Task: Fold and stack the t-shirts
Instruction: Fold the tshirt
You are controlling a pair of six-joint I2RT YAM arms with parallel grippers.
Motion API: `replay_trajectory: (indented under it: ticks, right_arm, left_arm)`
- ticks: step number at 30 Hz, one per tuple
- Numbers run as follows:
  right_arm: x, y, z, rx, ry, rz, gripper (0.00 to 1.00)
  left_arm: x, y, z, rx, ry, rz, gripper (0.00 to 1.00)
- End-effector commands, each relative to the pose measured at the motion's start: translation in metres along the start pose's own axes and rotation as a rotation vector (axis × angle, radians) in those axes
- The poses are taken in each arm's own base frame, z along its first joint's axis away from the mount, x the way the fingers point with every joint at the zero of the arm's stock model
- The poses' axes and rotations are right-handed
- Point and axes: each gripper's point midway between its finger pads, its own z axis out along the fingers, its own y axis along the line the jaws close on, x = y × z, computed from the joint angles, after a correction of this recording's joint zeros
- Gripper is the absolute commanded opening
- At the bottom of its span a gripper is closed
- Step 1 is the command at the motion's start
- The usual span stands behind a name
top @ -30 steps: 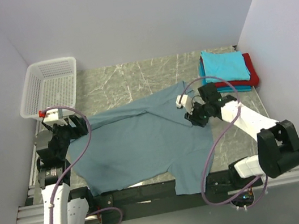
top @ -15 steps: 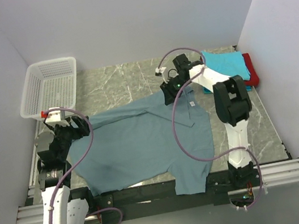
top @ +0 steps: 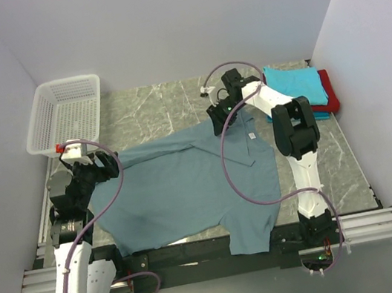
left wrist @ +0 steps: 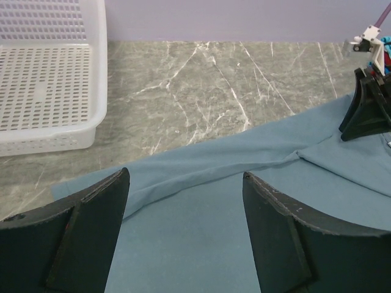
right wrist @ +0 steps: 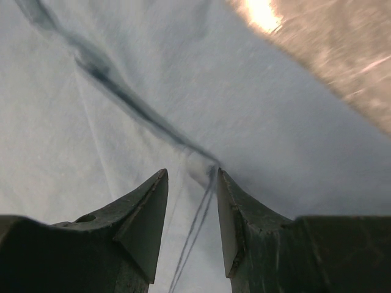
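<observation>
The large grey-blue t-shirt [top: 180,187] lies spread on the marble table, its neck label [top: 252,135] showing at the right. My left gripper [top: 109,165] is open and empty, hovering over the shirt's left edge [left wrist: 201,238]. My right gripper [top: 215,119] is at the shirt's back edge near the collar; its jaws stand a little apart over the cloth [right wrist: 110,104], with a seam fold running between them, gripping nothing. It also shows in the left wrist view [left wrist: 365,107]. Folded turquoise [top: 292,84] and red [top: 329,94] shirts are stacked at the back right.
The white mesh basket [top: 66,112] stands at the back left, also in the left wrist view [left wrist: 43,79]. Bare marble [top: 160,111] lies behind the shirt. The shirt's near sleeve hangs over the black front rail [top: 198,250]. Walls close in both sides.
My right arm swung from the shirt's right middle to its back edge. The shirt's right part lies as before, the collar and label now uncovered. My left gripper stayed put.
</observation>
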Motion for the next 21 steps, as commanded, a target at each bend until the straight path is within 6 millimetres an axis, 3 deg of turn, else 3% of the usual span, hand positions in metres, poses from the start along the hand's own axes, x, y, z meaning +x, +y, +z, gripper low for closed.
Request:
replay_trajectory:
  ticks: [1, 13, 18, 21]
  right_arm:
    - [-0.011, -0.003, 0.001, 0.016, 0.012, 0.006, 0.45]
    - [-0.001, 0.002, 0.010, 0.000, 0.067, -0.010, 0.43]
    - [-0.002, 0.004, 0.007, 0.005, 0.049, -0.028, 0.23]
    - [-0.012, 0.009, -0.007, 0.030, 0.007, -0.058, 0.14]
  left_arm:
    - [-0.014, -0.004, 0.000, 0.020, -0.044, 0.026, 0.80]
    - [-0.012, -0.004, 0.002, 0.025, -0.034, 0.025, 0.80]
    - [-0.012, -0.004, 0.002, 0.025, -0.034, 0.025, 0.80]
    - [-0.011, -0.005, 0.003, 0.028, -0.032, 0.027, 0.80]
